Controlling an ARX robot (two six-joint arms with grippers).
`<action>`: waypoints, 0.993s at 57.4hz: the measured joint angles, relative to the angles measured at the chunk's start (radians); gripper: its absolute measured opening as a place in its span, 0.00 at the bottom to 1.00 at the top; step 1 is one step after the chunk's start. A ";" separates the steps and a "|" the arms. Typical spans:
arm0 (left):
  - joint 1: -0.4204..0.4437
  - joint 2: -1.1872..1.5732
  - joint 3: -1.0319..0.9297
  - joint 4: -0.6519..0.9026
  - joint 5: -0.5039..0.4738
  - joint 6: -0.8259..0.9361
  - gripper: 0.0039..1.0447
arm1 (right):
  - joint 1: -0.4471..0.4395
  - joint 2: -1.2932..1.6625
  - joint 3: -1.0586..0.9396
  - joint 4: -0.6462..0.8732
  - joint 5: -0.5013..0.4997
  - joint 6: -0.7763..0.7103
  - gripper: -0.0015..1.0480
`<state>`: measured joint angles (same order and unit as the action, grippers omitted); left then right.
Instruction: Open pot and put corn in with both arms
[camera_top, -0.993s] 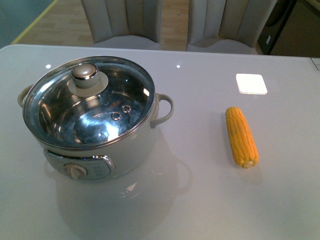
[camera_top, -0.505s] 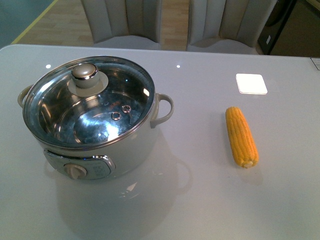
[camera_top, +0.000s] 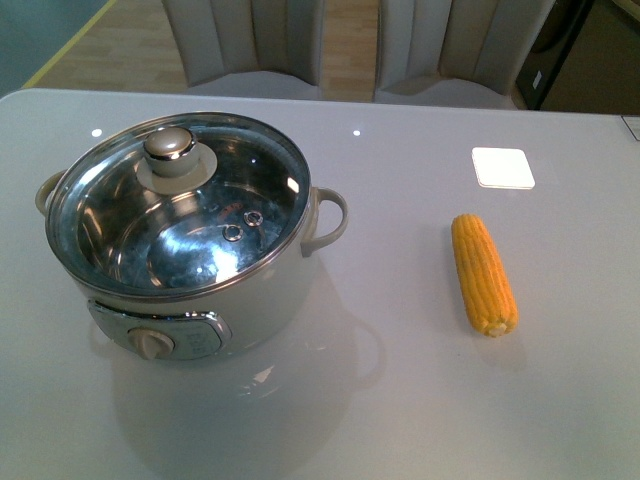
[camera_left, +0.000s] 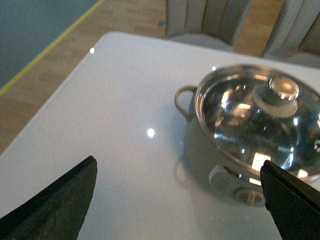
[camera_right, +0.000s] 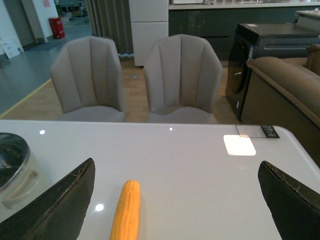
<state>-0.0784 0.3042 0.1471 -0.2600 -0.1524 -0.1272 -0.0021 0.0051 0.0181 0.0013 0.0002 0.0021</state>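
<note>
The large round cream-white electric pot (camera_top: 275, 290) stands ahead of my left claw (camera_left: 177, 162), beyond the fingertips and nearer 1 finger than the other, with nothing between us but bare white glossy tabletop (camera_top: 400, 400). Its round glass lid with a steel rim (camera_top: 255, 215) is shut on the bowl. I judge that lid smooth, breakable and awkward at the rim, so the place to take it is the domed metal knob (camera_top: 171, 146) on top, which is small enough to pinch and should lift straight up. The pot itself looks heavy enough to stay put.

The husked yellow-orange corn cob (camera_top: 483, 272) lies flat on the table ahead of my right claw (camera_right: 176, 164), well apart from the pot. I expect it to be stiff and light, its kernels giving grip, but round enough to roll. I would close across its thick middle, not the tapered end.

Both claws are spread wide, each with 2 black fingers apart, holding nothing and touching nothing.
</note>
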 joint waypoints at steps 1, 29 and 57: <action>0.000 0.008 0.003 0.008 0.000 0.000 0.93 | 0.000 0.000 0.000 0.000 0.000 0.000 0.92; -0.018 0.893 0.226 0.755 0.142 0.078 0.93 | 0.000 0.000 0.000 0.000 0.000 0.000 0.92; -0.106 1.452 0.518 0.973 0.217 0.144 0.93 | 0.000 0.000 0.000 0.000 0.000 0.000 0.92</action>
<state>-0.1844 1.7561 0.6647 0.7132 0.0650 0.0166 -0.0017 0.0051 0.0181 0.0013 0.0002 0.0021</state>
